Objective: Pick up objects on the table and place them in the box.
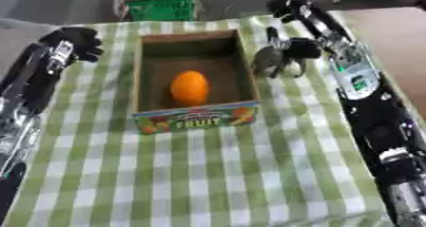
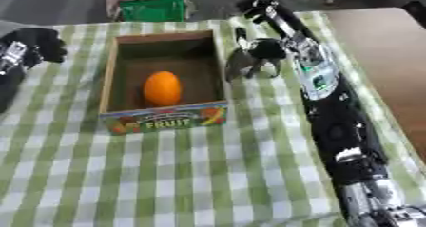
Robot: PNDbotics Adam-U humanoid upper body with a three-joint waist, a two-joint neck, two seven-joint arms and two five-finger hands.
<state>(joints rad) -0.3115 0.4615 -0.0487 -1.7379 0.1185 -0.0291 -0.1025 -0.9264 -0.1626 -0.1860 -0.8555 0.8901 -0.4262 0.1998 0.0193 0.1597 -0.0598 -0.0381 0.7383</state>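
A wooden box (image 1: 143,74) with a "FRUIT" label on its front wall stands on the checked cloth. An orange fruit (image 1: 189,88) lies inside it. Just past the box's right wall, my right hand (image 1: 301,49) is shut on a dull grey-green rounded thing (image 1: 267,61), which hangs at about rim height beside the box, not over it. The right arm reaches in along the right side of the view. My left hand (image 1: 76,42) hovers over the far left of the cloth, away from the box, holding nothing I can see.
The green-and-white checked cloth (image 1: 208,174) covers the table in front of the box. A green basket (image 1: 162,7) stands beyond the far edge. A bare brown surface (image 2: 374,36) lies to the right of the cloth.
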